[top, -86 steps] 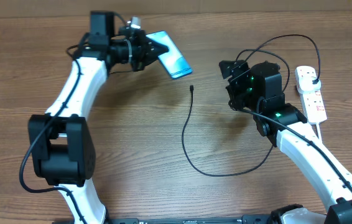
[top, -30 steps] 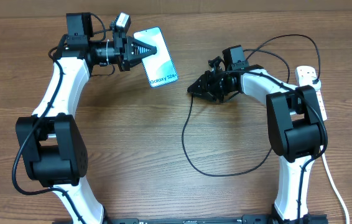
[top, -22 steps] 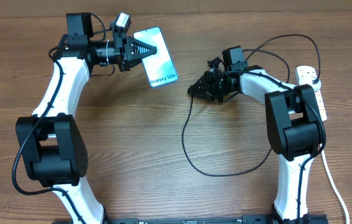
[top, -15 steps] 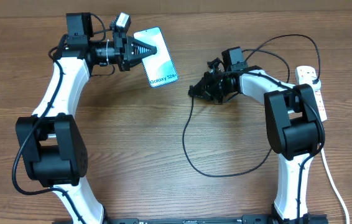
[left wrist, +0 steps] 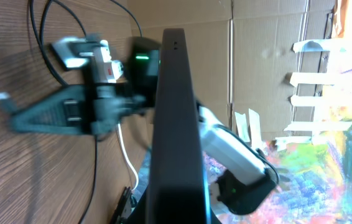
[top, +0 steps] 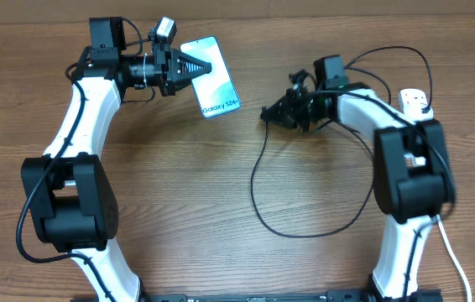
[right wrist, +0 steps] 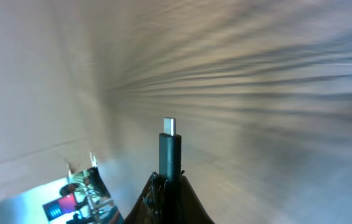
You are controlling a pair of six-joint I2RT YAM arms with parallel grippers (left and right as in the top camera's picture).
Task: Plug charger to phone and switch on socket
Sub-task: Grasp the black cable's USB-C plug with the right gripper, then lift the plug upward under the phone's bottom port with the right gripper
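A brown wood-grain table (top: 179,210) carries two white-and-black robot arms, the left arm (top: 86,117) reaching in from one side and the right arm (top: 405,168) from the other, their tips pointing toward each other.

The white oblong power strip (top: 411,100) with red markings lies well behind the right gripper's fingers, on the far side of the right wrist, partly covered by the arm.

The slim rectangular phone (top: 218,84), with its light blue-white lit screen and black rim, sits in the left gripper (top: 208,65). The fingers are clamped on one long side near the middle, and the small dark "Galaxy" text lies at the end away from them. In the left wrist view the phone (left wrist: 176,124) shows edge-on as a dark slab running straight out from between the fingers.

The long thin black charger cable (top: 254,184) drops from the right gripper (top: 269,113), sweeps in a wide loop across the table below the fingers and rises again behind the right arm.

The right fingers (right wrist: 154,199) are pressed together on the small black plug (right wrist: 170,152), whose metal tip sticks out just past them. Across the gap, the phone's text end is the part closest to these fingers, and they do not touch it.
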